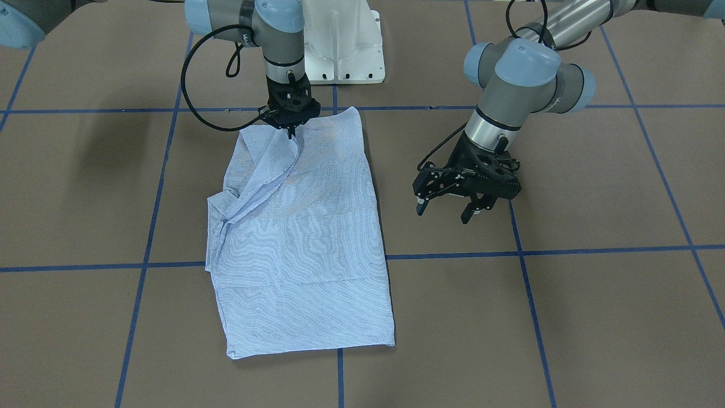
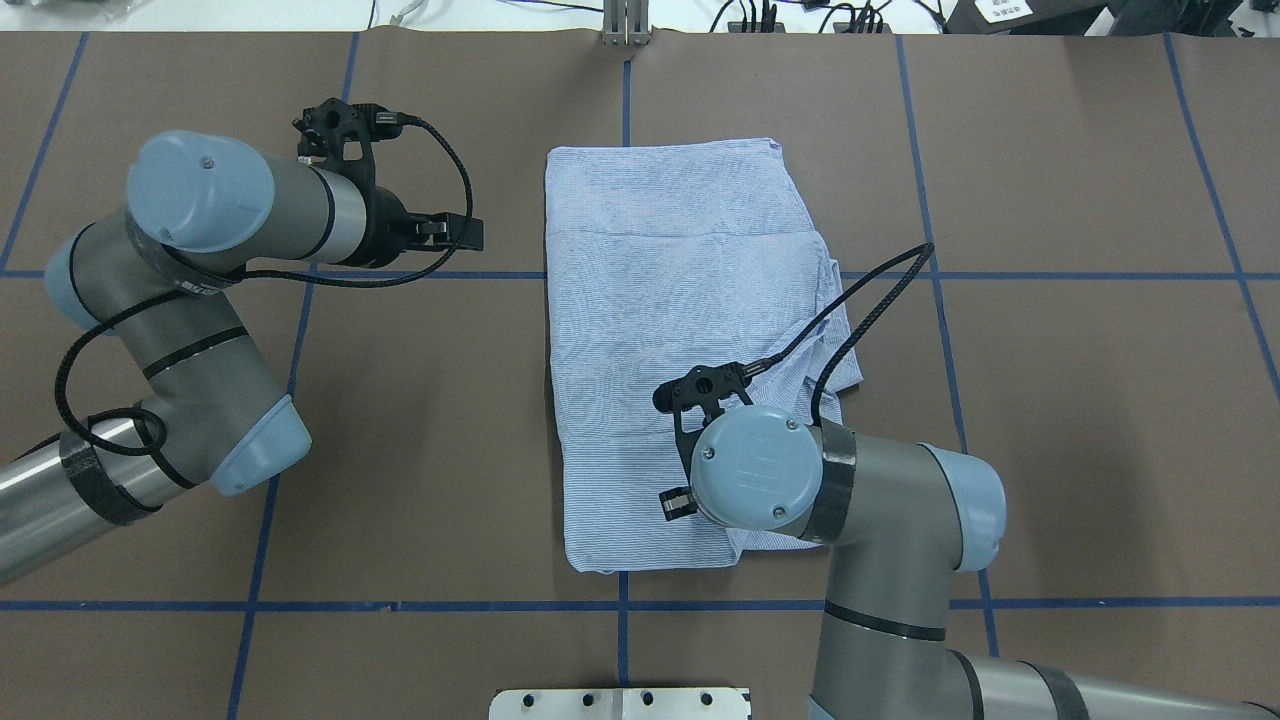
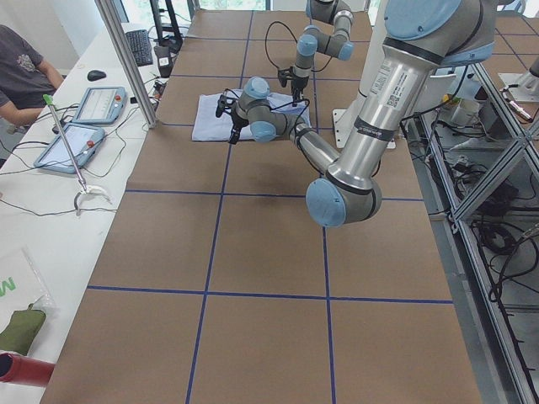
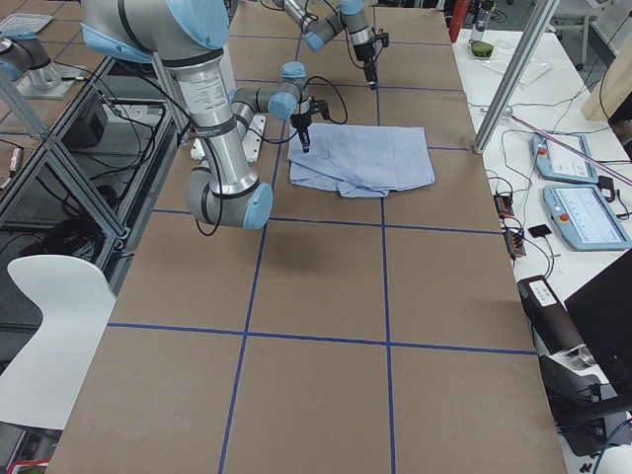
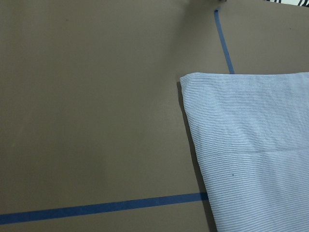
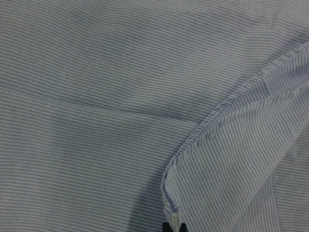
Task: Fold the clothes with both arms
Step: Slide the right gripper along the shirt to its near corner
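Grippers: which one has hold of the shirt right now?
The right gripper, pinched shut on a raised fold of the shirt. The left gripper hangs open over the bare table, clear of the cloth.

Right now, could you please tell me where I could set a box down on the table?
Bare table lies on the robot's right of the shirt and beyond its far edge. Crowded: the open left hand hovers beside the shirt, and the right hand pinches it.

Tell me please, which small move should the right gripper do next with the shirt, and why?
Probably carry the pinched fold a little inward over the shirt and lower it. The right gripper is shut on a raised ridge of cloth, that side lies rumpled, and the left gripper hangs open beside the shirt.
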Robot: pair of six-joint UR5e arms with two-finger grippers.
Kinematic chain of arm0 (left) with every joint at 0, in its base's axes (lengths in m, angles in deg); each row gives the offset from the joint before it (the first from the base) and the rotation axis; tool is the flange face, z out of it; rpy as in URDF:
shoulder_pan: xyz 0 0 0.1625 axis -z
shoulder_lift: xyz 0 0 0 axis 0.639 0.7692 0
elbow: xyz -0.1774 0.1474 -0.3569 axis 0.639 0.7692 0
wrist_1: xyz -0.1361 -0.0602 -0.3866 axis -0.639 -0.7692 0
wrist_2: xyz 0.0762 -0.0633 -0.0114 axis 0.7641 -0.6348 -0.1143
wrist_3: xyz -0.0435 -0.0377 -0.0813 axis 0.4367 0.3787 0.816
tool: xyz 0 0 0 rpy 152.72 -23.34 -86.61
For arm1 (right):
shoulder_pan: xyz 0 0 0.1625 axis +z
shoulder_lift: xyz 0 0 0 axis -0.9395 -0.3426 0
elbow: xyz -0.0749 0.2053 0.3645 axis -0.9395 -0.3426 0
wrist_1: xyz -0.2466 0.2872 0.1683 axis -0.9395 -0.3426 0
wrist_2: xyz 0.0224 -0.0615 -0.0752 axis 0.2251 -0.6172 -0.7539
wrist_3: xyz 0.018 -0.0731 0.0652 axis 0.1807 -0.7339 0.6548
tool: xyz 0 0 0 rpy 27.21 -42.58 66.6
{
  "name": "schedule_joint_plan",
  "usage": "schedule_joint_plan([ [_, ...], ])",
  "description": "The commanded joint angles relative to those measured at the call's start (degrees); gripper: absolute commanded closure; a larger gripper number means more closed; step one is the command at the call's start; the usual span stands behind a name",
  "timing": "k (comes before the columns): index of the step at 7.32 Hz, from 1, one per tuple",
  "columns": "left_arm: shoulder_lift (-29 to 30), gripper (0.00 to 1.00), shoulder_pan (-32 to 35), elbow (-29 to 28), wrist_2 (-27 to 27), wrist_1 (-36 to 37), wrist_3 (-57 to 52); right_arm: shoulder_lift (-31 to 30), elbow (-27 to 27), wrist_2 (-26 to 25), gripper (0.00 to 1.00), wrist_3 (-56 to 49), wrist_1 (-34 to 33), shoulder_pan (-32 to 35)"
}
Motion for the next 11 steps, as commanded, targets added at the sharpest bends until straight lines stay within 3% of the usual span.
schedule_joint_plan([
  [1,0.2,0.00,0.0,0.0,-0.1,-0.1,0.1,-3.5,4.8,0.6,1.00,0.2,-0.1,0.6],
  [4,0.3,0.00,0.0,0.1,-0.1,0.0,0.1,-5.0,4.7,1.5,0.98,7.3,-0.3,0.7],
  [7,0.4,0.00,-0.1,0.1,0.0,-0.1,0.1,-6.6,4.8,6.1,0.91,11.8,-0.2,1.6],
  [10,1.1,0.00,-0.1,0.2,0.0,0.0,0.0,-9.0,4.7,7.9,0.87,12.5,-0.2,2.1],
  [11,1.2,0.00,-0.1,0.2,0.0,0.0,0.1,-9.7,4.7,8.9,0.78,12.5,-0.2,2.5],
])
